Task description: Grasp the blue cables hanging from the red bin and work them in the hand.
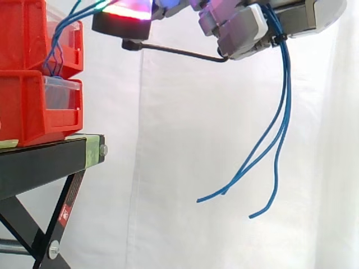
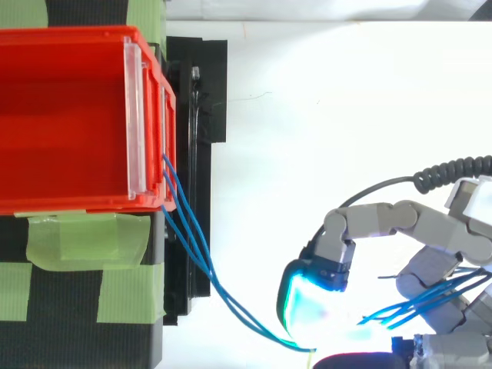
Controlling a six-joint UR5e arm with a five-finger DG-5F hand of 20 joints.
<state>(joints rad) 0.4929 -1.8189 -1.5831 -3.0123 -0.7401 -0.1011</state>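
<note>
Several thin blue cables leave the front of the red bin and run down-right to my hand. One finger curls inward, and its glowing cyan-green fingertip lies over the cables where they enter the hand. They then cross the palm. In the side view the cables come out of the hand at the top right and dangle freely, their loose ends hanging low in the air. The other stretch rises from the stacked red bins toward a glowing fingertip.
The bins sit on a black stand with crossed legs and green tape on its top. A clear drawer front faces the hand. A white curtain hangs behind, with open air between stand and hand.
</note>
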